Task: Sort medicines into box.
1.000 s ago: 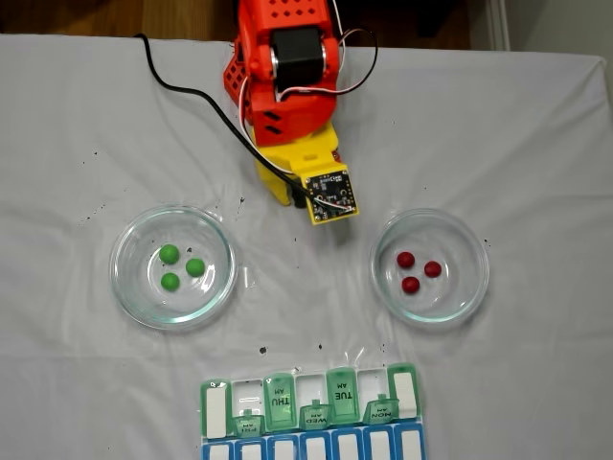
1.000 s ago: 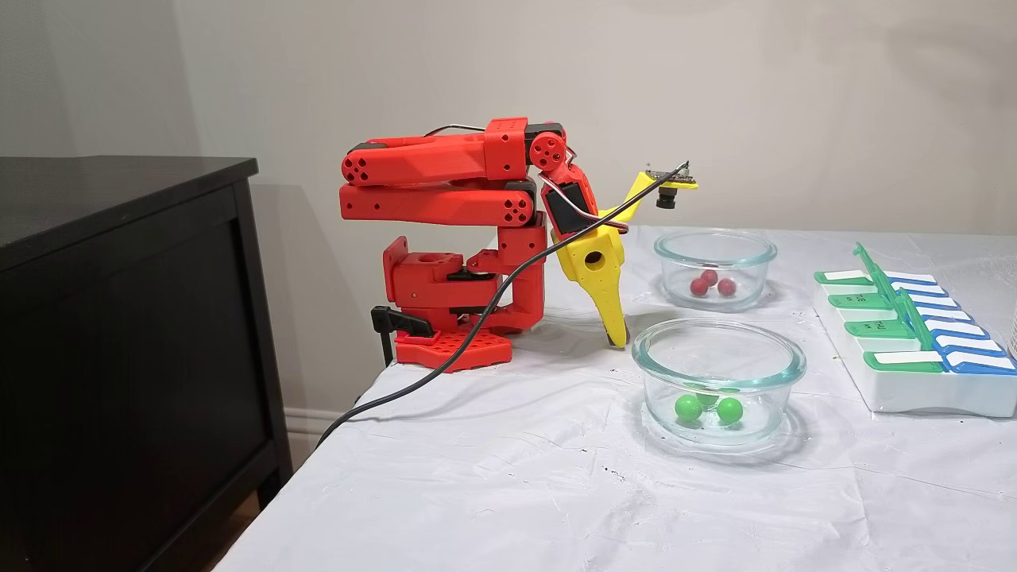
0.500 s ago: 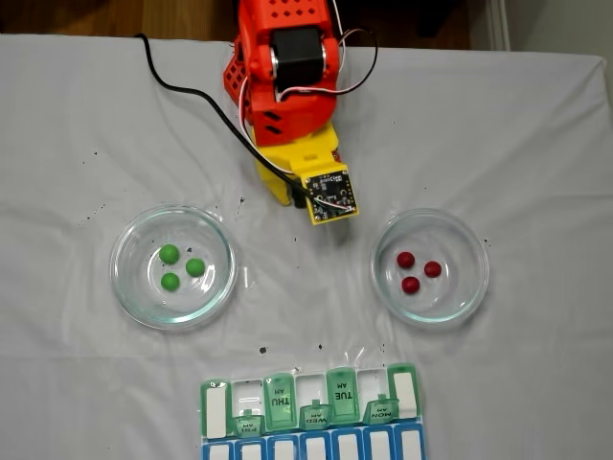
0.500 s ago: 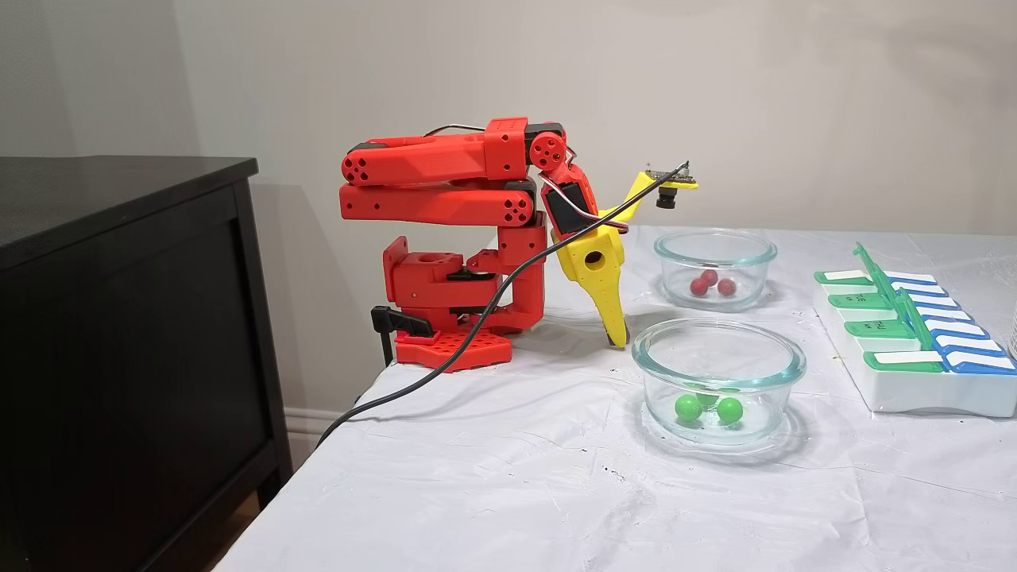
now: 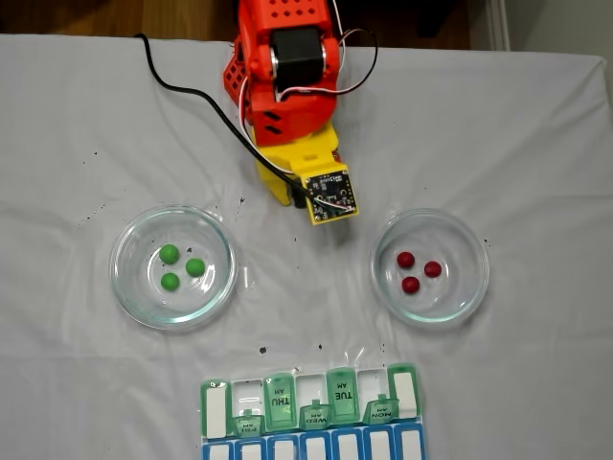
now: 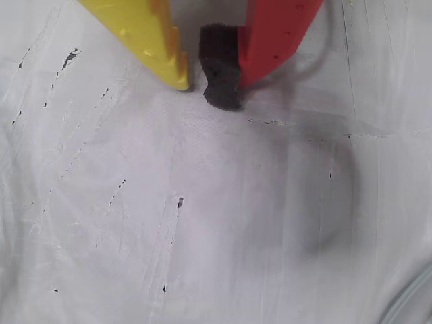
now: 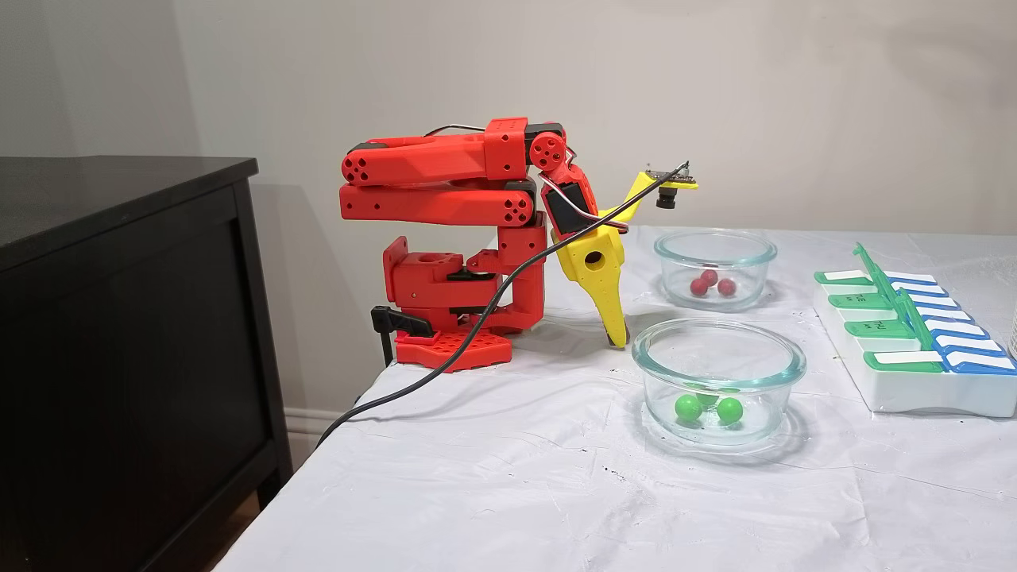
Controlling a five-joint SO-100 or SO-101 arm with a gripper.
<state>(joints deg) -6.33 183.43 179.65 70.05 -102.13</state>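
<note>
Pills untouched; gripper (image 6: pixel 206 84) tips nearly together, holding nothing, resting on white cloth (image 6: pixel 202 223) between dishes; green pills (image 5: pixel 178 266) in left dish (image 5: pixel 124 287), red pills (image 5: pixel 417 271) in right dish (image 5: pixel 469 292) in top-down fixed view; organizer (image 5: pixel 215 398) near edge; risk: tiny balls roll or squirt from pinch; glass walls block approach.

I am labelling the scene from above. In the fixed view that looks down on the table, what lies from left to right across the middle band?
Glass dish with green pills → yellow end effector with its camera board → glass dish with red pills.
</note>
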